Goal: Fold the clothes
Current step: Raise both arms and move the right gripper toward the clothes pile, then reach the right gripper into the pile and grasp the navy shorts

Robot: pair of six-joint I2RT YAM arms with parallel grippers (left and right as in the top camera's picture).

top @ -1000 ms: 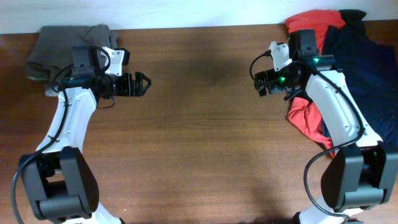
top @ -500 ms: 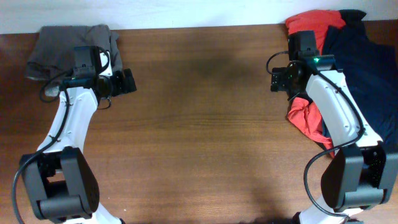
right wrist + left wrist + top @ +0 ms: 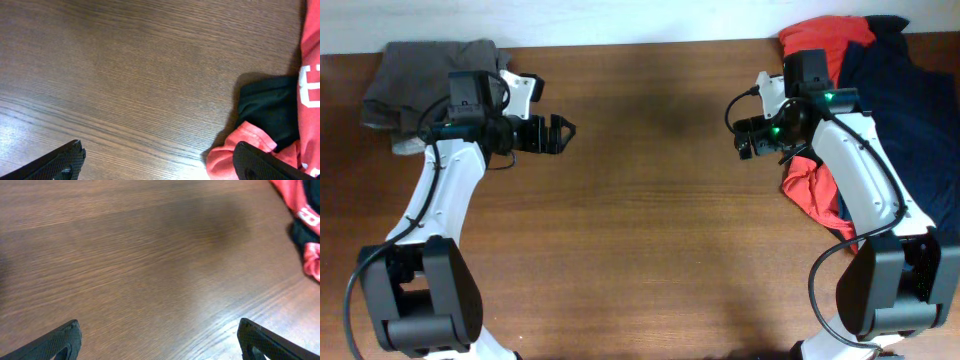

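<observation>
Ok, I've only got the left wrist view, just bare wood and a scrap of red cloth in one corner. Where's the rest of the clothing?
Observer: A crumpled grey-brown garment lies at the far left corner of the table, behind the left gripper.
Operator: And on the other side?
Observer: A dark navy garment is heaped at the far right, next to the red jersey.
Operator: Is the right gripper holding any of it?
Observer: No, the right gripper is open and empty over bare wood, beside the jersey's edge.
</observation>
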